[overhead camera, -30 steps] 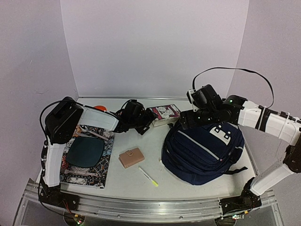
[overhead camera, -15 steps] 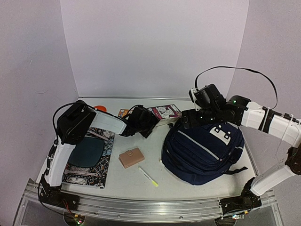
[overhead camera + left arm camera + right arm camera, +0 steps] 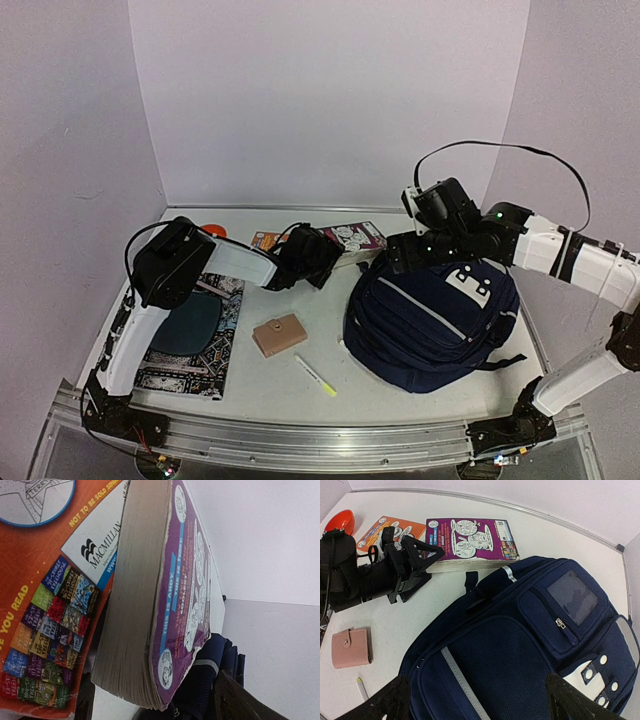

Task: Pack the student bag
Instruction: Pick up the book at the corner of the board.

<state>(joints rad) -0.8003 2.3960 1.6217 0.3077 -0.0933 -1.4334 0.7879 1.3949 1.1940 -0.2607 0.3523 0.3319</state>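
student bag (image 3: 430, 320) on the right of the table (image 3: 300, 400), both grippers wide open

lies flat on the right half, navy with thin grey stripes, front pockets up, white buckle patch toward the far right corner. above its far-left top edge, the right gripper (image 3: 397, 257): spread wide, grips nothing, looks down on the pockets. just beyond the bag's top, close against it, a thick purple paperback (image 3: 350, 238), flat on the table, cartoon cover up. further left of that, an orange booklet (image 3: 262, 240), partly hidden by the left arm. at the paperback's left end, the left gripper (image 3: 322, 262): also spread wide, aimed at the page edge, closed on nothing; cannot tell whether it touches the book. nearer the arms, left of the bag, a pink wallet (image 3: 279, 334) and a yellow-green pen (image 3: 315, 376), apart from each other. at the far left, a patterned book (image 3: 190, 365) with a dark oval thing (image 3: 180, 322) on top, and an orange-red object (image 3: 212, 229) near the back wall.
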